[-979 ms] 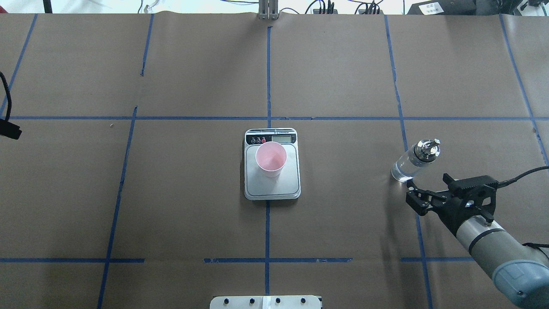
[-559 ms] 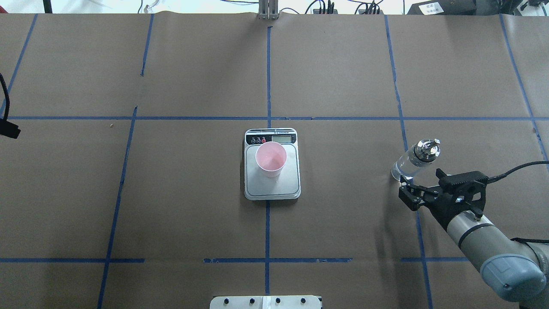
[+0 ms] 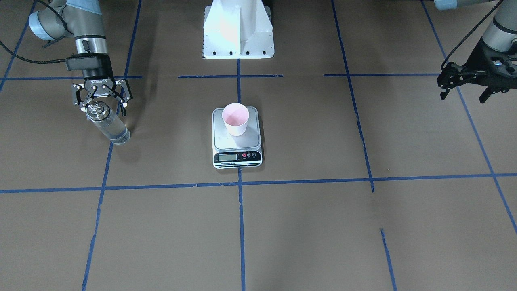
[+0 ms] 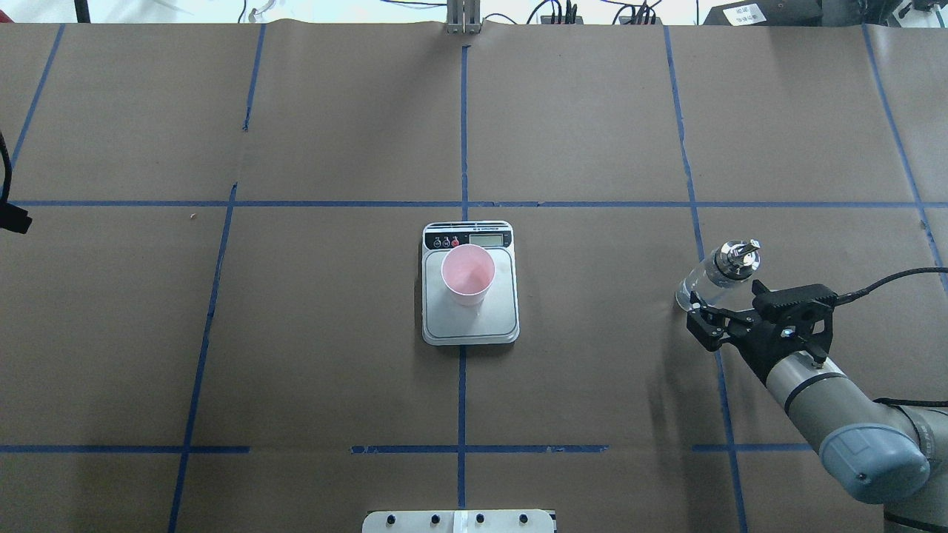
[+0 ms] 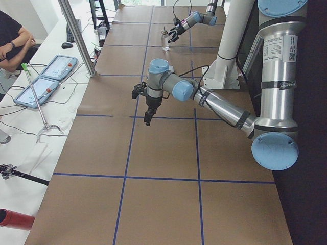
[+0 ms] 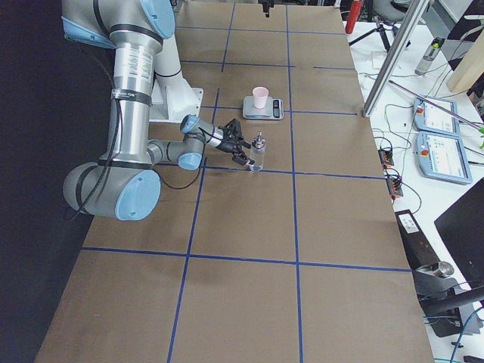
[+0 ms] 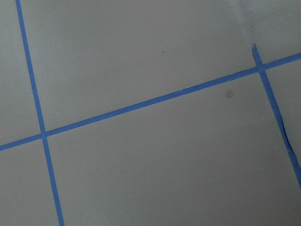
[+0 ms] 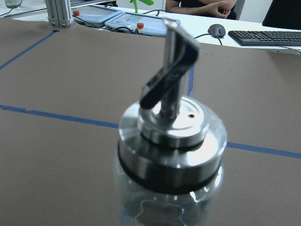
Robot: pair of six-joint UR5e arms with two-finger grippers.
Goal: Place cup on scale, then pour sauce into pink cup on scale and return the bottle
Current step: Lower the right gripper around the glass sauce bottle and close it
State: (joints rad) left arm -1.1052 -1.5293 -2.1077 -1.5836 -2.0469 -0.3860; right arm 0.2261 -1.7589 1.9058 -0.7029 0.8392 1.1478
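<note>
Two hands are open wide, and neither one holds a thing. My right hand (image 3: 101, 105) is at the bottle (image 3: 112, 130), with fingers (image 3: 123, 97) on both sides of its metal top; I cannot tell if they touch it. From overhead, the bottle stands on the worktop (image 4: 333, 333) at 3 o'clock from the scale (image 4: 503, 311), well apart. The cup (image 4: 467, 274) stands on the scale, toward 12 o'clock. My left hand (image 3: 462, 96) hangs far off at 9 o'clock.

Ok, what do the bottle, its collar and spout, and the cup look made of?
Bottle: clear glass by the look, see-through with sharp highlights; hard plastic not ruled out. Collar and spout: polished metal, mirror-like reflections. Cup: likely paper, matte pink, no gloss.
</note>
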